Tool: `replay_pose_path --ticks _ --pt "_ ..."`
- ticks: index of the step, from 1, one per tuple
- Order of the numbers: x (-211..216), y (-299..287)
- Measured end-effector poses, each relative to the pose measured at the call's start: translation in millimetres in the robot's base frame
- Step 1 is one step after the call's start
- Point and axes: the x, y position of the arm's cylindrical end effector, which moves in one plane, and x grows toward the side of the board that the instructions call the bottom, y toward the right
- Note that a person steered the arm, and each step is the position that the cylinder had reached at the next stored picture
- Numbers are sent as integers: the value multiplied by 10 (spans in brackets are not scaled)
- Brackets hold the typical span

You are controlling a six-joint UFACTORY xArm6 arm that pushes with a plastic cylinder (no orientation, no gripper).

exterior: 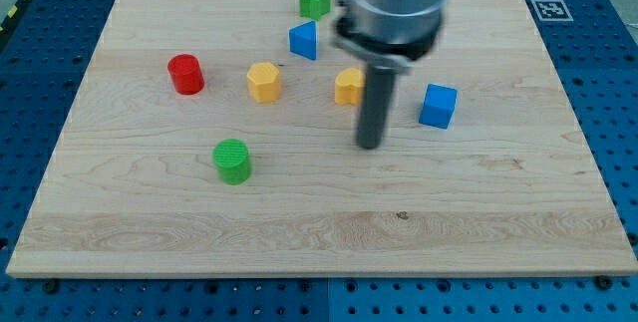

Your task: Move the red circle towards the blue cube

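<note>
The red circle [185, 73], a short red cylinder, stands at the view's left on the wooden board. The blue cube [438, 106] sits right of centre. My tip [369, 146] is moving over the board below and left of the blue cube, a short way from it and far right of the red circle. The rod partly hides a yellow block [348, 86] just left of it.
A yellow hexagonal block [264, 82] lies between the red circle and my tip. A blue triangular block [303, 40] and a green block [315, 0] sit near the view's top. A green cylinder [232, 161] stands lower left. The board [319, 232] lies on a blue pegboard.
</note>
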Motion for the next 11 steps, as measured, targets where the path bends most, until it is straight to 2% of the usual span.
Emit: replay_pose_path --ticks 3,4,5,7,10,11 --pt "-476 -2219" --pt "-1156 -2593" --pt "-1288 -2597" --pt "-1234 -2184" --pt "-692 -1820" --pt "-687 -1653"
